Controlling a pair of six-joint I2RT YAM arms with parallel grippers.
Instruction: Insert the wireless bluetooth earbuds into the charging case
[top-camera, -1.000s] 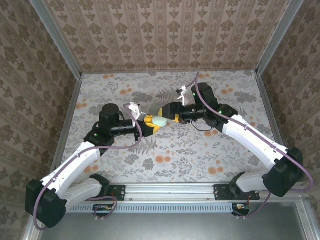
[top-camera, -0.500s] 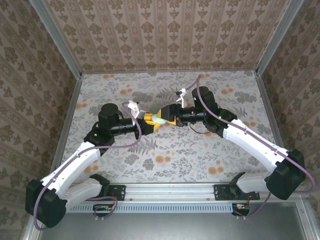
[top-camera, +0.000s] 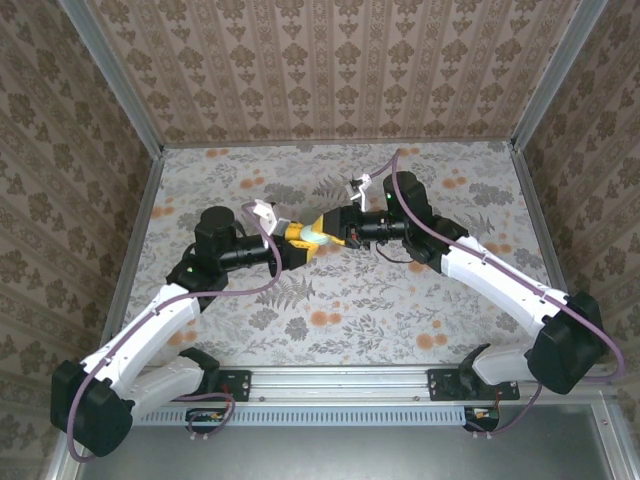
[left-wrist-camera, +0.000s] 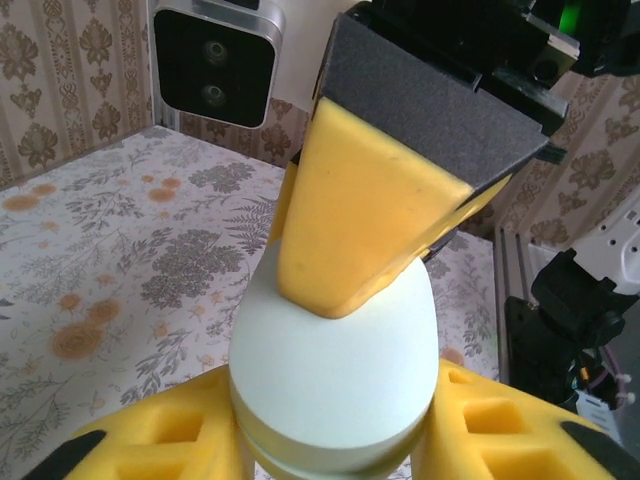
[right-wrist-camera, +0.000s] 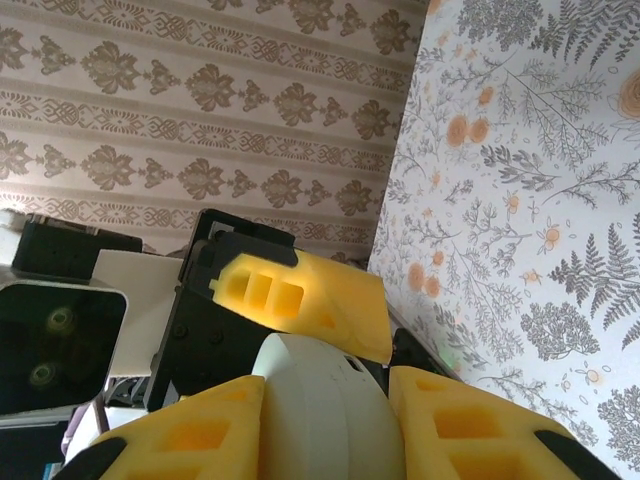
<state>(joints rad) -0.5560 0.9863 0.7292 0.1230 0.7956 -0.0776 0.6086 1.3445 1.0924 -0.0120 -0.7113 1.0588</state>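
Left gripper, at the bottom centre of its wrist view, has both yellow foam pads against the charging case. The case is a smooth, pale mint-white, egg-shaped shell with a thin seam around it. Right gripper clamps the same case from the opposite side. Seen from above, both meet mid-frame over the floral table.
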